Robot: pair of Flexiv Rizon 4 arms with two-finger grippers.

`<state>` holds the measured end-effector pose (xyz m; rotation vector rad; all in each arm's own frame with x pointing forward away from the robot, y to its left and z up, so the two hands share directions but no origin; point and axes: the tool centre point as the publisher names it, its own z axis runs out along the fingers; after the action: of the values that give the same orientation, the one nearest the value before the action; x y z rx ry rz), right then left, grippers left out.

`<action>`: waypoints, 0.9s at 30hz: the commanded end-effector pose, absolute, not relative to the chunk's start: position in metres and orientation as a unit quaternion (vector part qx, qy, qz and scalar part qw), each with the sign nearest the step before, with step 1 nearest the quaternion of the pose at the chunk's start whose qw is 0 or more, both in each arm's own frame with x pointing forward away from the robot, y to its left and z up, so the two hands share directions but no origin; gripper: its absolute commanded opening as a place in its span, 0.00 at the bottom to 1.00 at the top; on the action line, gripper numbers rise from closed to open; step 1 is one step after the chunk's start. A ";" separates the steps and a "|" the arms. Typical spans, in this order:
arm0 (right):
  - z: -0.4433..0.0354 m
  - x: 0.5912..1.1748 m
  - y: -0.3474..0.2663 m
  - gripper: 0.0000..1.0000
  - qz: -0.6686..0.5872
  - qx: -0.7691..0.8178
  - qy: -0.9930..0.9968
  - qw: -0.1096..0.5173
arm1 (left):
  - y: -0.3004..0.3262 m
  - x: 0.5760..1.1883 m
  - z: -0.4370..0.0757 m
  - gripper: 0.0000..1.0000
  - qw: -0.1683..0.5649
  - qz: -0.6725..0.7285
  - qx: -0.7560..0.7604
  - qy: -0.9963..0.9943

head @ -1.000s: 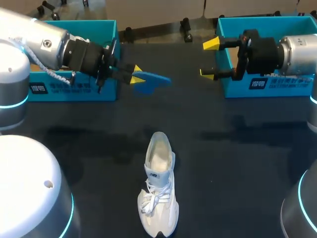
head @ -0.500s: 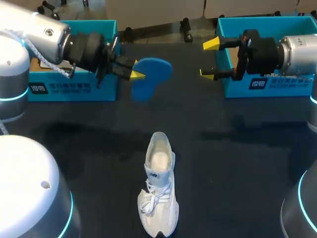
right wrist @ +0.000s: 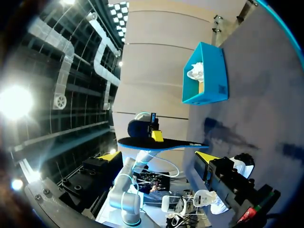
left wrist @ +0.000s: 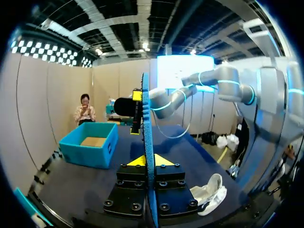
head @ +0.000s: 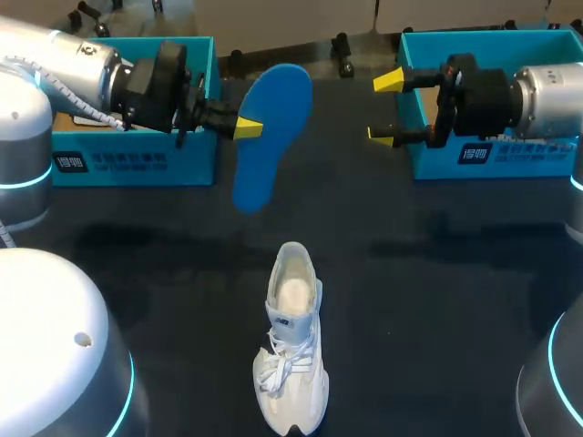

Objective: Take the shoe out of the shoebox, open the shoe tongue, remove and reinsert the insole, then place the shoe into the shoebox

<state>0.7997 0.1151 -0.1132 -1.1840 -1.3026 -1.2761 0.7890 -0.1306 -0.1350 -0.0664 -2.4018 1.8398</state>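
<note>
My left gripper [head: 247, 127] is shut on a blue insole [head: 270, 127], holding it in the air between the two boxes with its broad face towards the head camera. The left wrist view has the insole [left wrist: 147, 142] edge-on between the yellow tips of that gripper [left wrist: 145, 160]. A white shoe [head: 293, 339] lies on the black table, toe towards the front edge, its opening empty. The shoe [left wrist: 209, 192] also lies lower than my left gripper. My right gripper [head: 383, 107] hangs open in front of the right box, facing the insole [right wrist: 162, 143], with nothing between its fingers.
A teal shoebox [head: 141, 162] stands at the back left behind my left arm. A second teal shoebox [head: 496, 157] stands at the back right, under my right arm. The black table [head: 428, 300] surrounds the shoe.
My left gripper has drawn back slightly and turned the insole from nearly edge-on to face-up, its heel end now hanging lower. The right arm and the shoe have not moved.
</note>
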 end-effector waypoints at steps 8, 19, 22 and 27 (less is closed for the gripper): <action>-0.113 0.799 0.116 1.00 -0.520 -0.483 -0.530 0.464 | -0.134 0.791 -0.150 0.00 0.272 0.571 0.272 -0.725; -0.113 0.799 0.116 1.00 -0.520 -0.483 -0.530 0.464 | -0.131 0.797 -0.162 0.00 0.366 0.547 0.394 -0.642; -0.113 0.799 0.116 1.00 -0.520 -0.483 -0.530 0.464 | -0.131 0.797 -0.162 0.00 0.366 0.547 0.394 -0.642; -0.113 0.799 0.116 1.00 -0.520 -0.483 -0.530 0.464 | -0.131 0.797 -0.162 0.00 0.366 0.547 0.394 -0.642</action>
<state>0.7997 0.1151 -0.1132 -1.1841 -1.3025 -1.2761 0.7999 -0.1295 -0.1600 0.8810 -1.7797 1.4805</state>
